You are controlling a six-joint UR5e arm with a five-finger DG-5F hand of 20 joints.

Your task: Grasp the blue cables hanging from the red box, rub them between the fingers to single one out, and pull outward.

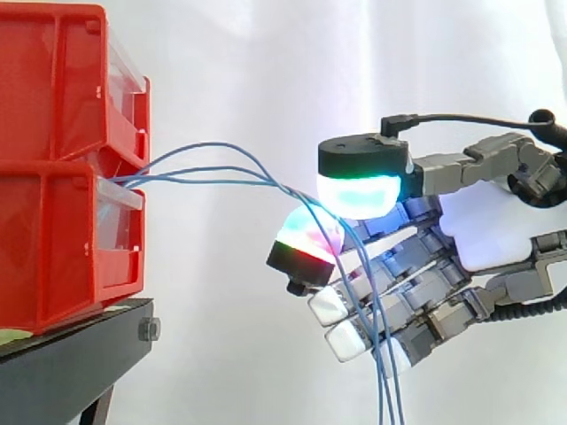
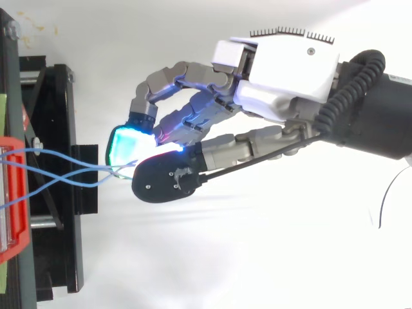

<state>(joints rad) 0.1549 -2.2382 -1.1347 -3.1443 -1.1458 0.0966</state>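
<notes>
Two red boxes (image 1: pixel 66 168) are stacked on a black stand at the left. Thin blue cables (image 1: pixel 221 173) come out of the gap between them, run right and cross one another. My hand (image 1: pixel 483 226) reaches in from the right and is shut on the blue cables: the thumb pad (image 1: pixel 359 190), glowing cyan and green, presses them from above against a finger pad (image 1: pixel 306 237) glowing red and magenta. Past the pinch the cables drop over the other curled fingers and hang down. In the top view the hand (image 2: pixel 283 71) pinches the cables (image 2: pixel 71 174) just right of the stand.
The black stand (image 1: pixel 80 341) carries the boxes, with a bolt on its front edge. In the top view the stand's frame (image 2: pixel 55 193) sits at the left with the red box rim (image 2: pixel 16 193) over it. A white curtain lies behind everything.
</notes>
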